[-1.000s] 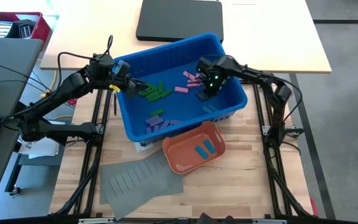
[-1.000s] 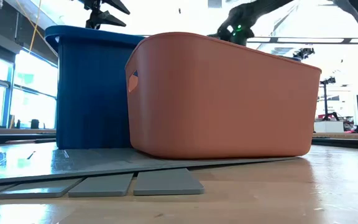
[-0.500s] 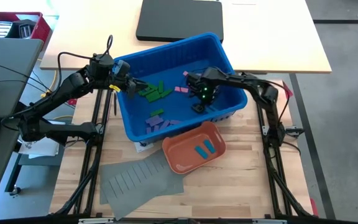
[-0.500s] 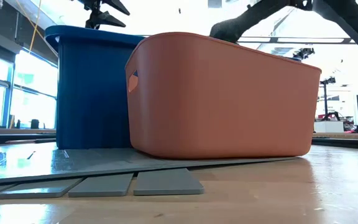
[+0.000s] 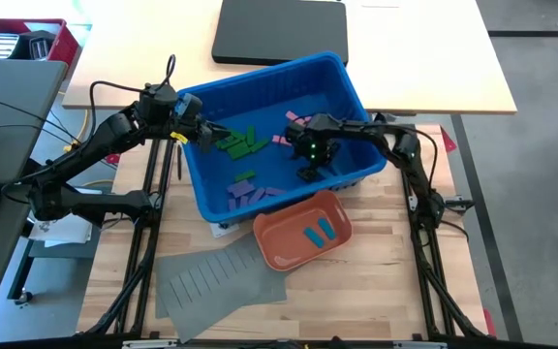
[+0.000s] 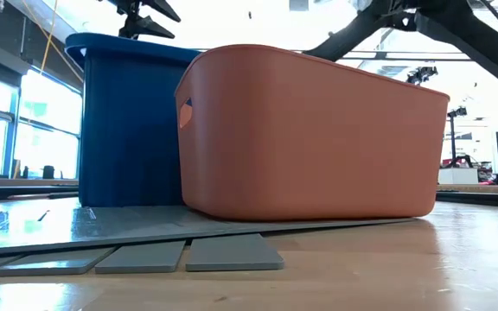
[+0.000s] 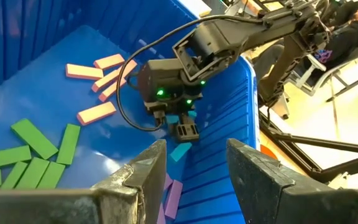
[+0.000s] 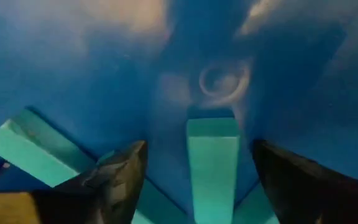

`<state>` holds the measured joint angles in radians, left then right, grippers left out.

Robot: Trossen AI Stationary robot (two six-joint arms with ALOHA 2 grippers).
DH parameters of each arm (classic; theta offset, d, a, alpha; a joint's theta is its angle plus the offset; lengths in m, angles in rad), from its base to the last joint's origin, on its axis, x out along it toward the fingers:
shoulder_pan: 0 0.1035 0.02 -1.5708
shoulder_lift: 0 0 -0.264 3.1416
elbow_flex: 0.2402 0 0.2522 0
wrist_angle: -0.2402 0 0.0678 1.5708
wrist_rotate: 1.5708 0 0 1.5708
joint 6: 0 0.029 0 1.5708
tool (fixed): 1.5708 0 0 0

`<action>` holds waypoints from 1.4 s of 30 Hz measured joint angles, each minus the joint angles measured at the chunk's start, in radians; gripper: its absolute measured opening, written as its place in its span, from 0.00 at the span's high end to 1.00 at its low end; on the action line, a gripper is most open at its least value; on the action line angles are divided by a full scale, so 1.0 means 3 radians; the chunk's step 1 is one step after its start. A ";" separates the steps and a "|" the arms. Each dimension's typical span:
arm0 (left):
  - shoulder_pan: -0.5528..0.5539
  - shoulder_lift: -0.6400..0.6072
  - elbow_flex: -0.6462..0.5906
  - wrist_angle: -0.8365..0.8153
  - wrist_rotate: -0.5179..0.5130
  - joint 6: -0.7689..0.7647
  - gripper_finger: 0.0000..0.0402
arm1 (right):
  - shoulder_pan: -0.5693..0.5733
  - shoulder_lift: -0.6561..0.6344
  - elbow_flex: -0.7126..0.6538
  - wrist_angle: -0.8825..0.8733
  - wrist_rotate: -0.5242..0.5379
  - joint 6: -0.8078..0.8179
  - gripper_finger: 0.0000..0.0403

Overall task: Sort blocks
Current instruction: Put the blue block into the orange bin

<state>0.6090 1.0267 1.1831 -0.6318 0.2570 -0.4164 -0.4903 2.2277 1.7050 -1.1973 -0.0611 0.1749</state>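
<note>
Blocks lie in sorted heaps on the floor of a blue bin point(image 5: 260, 70): green ones point(image 5: 240, 143), pink ones point(image 7: 98, 74), purple ones point(image 5: 250, 192) and blue ones point(image 7: 179, 151). My right gripper point(image 5: 307, 173) is down inside the bin and points straight down. It is open, and its fingers stand on either side of one flat-lying blue block point(image 8: 213, 162) without touching it. My left gripper point(image 5: 204, 136) hovers open and empty over the bin's left rim. Two blue blocks point(image 5: 318, 232) lie in the orange tray point(image 5: 264, 242).
The orange tray point(image 6: 309, 130) stands just in front of the bin's near wall. It rests partly on a grey slotted sheet point(image 5: 216, 281) near the table's front edge. A black case point(image 5: 279, 29) lies beyond the bin, and a red box point(image 5: 17, 39) stands at the far left.
My right gripper has gone down into the bin, moving toward its near wall and a little to the left, and now sits low over the blue blocks. In the low view it has sunk out of sight behind the orange tray.
</note>
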 joint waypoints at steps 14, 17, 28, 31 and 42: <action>0.0000 0.0000 0.0000 0.0004 0.0001 0.0024 0.61 | 0.0048 -0.0080 -0.0024 0.0059 0.0092 0.0029 0.77; 0.0000 0.0000 0.0000 0.0004 0.0001 0.0025 0.61 | 0.0039 -0.0228 0.0030 0.0106 0.0116 0.0108 0.77; 0.0001 0.0000 0.0000 0.0079 0.0001 0.0116 0.61 | 0.0021 -0.0740 0.0785 0.0035 0.0298 0.0324 0.77; 0.0000 0.0000 0.0000 0.0113 0.0002 0.0117 0.61 | 0.0048 -0.0793 0.1154 0.0022 0.0284 0.0387 0.77; 0.0000 0.0000 0.0000 0.0095 0.0029 0.0116 0.61 | 0.0711 -0.0873 0.2176 0.0030 -0.0706 0.0643 0.77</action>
<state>0.6090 1.0267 1.1831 -0.6033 0.2657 -0.3817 -0.2769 1.9659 2.3578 -1.1884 -0.2730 0.3677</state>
